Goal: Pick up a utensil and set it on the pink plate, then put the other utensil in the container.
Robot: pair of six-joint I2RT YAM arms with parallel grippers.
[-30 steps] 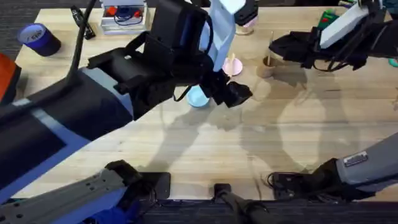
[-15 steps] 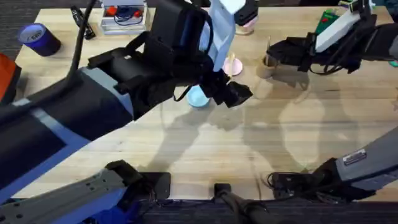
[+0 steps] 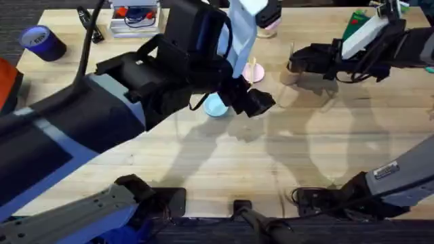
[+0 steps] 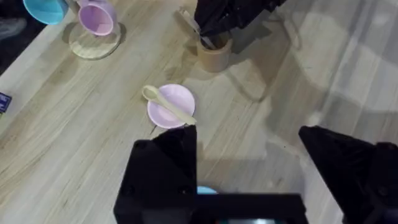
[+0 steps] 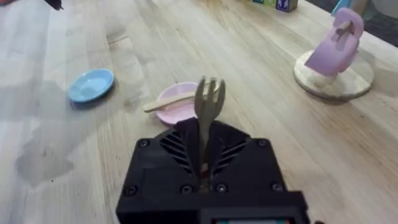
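Right now the right gripper is pinching one small wooden fork, with the tines sticking straight up between its fingers. It is hanging right over the brown wooden cup, and the fork's handle end is going down into the cup, though how deep is hard to tell. Near the cup, one spoon is lying across the pink plate, with its round end poking out past the rim. So one fork and one spoon are showing, two utensils in all. The left gripper is hanging above the table with its two black fingers spread wide and holding nothing. Two small plates are sitting on the wood, the pink one and one blue plate, a little apart. One pink mug is hanging tilted on one mug stand with a round base, off to the side.
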